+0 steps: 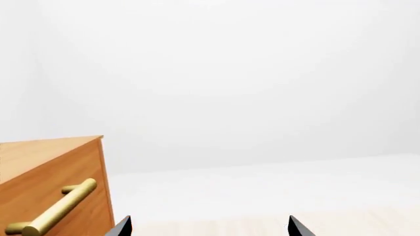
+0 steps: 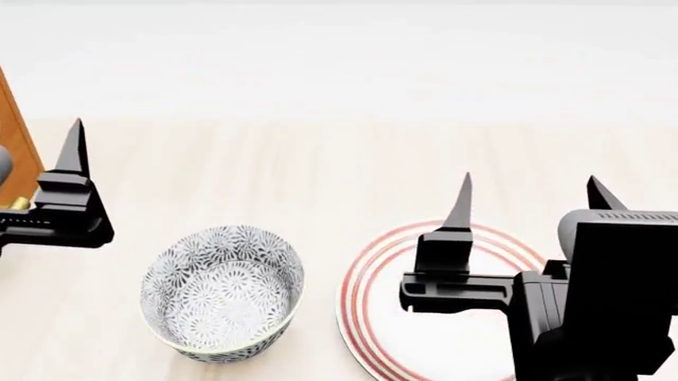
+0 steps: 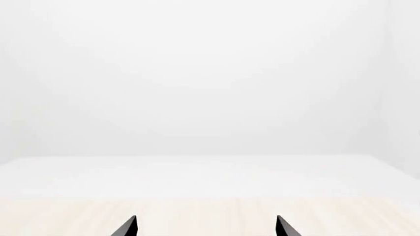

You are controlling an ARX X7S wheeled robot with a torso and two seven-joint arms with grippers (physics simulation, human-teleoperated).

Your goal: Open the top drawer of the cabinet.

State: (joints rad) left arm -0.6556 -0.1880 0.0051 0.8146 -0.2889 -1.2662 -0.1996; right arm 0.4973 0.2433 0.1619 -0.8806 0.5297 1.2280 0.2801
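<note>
Here, at the far left of the head view, a sliver of the cabinet stands as an orange-brown wooden edge rising from the pale wood bench. The left wrist view shows more of it: a flat top, a warm orange-brown front panel that is the top drawer, and one brass bar handle, cylindrical and set slantwise across that picture. Whether the drawer sits flush or pulled out cannot be told from these views.

Just beside the cabinet hangs the left end effector, its two dark pointed fingertips spread wide apart with nothing between them; the handle lies off to one side of the near fingertip, not within the gap. In the head view only one of its fingers shows, pointing upward.

Further right on the bench stands a bowl with a grey-and-white floral pattern, and near it a white plate ringed with red lines. Above the plate hovers the right end effector, its black fingers likewise spread, gripping nothing. The right wrist view shows only fingertips, bench and white backdrop.
</note>
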